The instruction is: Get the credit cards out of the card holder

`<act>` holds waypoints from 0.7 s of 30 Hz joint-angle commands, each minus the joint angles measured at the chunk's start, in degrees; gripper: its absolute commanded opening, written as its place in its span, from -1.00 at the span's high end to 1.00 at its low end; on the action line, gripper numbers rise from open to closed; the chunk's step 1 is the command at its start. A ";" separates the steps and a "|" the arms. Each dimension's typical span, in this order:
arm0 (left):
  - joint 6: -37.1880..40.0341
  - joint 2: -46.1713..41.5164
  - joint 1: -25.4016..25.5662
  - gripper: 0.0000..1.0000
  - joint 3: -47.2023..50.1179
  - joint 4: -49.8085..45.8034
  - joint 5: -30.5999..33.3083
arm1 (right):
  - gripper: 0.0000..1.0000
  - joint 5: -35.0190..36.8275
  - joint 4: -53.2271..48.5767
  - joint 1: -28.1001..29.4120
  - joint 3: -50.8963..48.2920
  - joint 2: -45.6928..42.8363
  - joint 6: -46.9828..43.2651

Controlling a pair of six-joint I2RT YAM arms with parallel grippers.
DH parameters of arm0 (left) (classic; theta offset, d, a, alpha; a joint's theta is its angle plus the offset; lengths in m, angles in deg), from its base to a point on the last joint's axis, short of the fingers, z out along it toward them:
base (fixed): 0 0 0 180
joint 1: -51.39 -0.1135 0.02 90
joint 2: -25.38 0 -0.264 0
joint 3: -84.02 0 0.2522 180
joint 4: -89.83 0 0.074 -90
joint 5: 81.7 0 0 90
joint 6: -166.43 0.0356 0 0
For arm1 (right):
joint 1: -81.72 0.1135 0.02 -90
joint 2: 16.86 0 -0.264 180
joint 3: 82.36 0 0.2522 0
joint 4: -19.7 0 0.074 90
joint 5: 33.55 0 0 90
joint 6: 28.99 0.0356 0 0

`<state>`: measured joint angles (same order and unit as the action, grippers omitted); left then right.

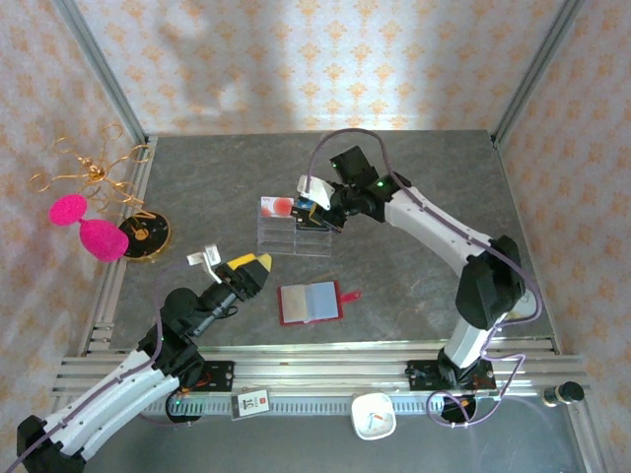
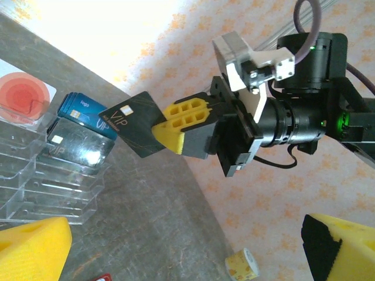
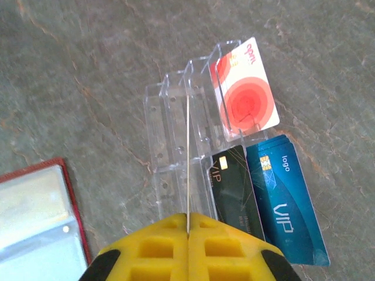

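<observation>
The right gripper (image 2: pixel 170 126) pinches a black card (image 2: pixel 130 124) edge-on over the clear stand (image 3: pixel 170 146), long axis 12 to 6 in its wrist view; the left gripper (image 1: pixel 254 266) hangs open, the stand nearest, at its 2 o'clock.

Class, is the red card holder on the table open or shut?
Open: the card holder lies spread flat, pale inner sleeves facing up.

Bright, even light fills the overhead view, with a soft grey shadow on the back wall (image 1: pixel 212 59). In the left wrist view the upper left burns out to white, and the left gripper (image 2: pixel 184 249), close to the lens, is blurred. The clear stand (image 3: pixel 176 134) glints faintly and is in sharp focus.
</observation>
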<state>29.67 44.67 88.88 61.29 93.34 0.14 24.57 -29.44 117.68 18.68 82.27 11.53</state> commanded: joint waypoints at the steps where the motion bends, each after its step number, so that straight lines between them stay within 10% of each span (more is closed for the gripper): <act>1: 2.84 2.07 0.12 -0.98 -2.99 -0.60 0.54 | 1.00 0.25 -3.74 -0.93 3.70 2.59 -6.39; 21: 3.55 14.85 -6.00 -0.99 -5.28 4.24 -5.32 | 1.00 6.94 -4.26 -2.87 10.40 13.07 -10.23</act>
<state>33.04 59.51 83.86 56.74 93.87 -2.73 29.53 -33.13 115.04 26.99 94.71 1.79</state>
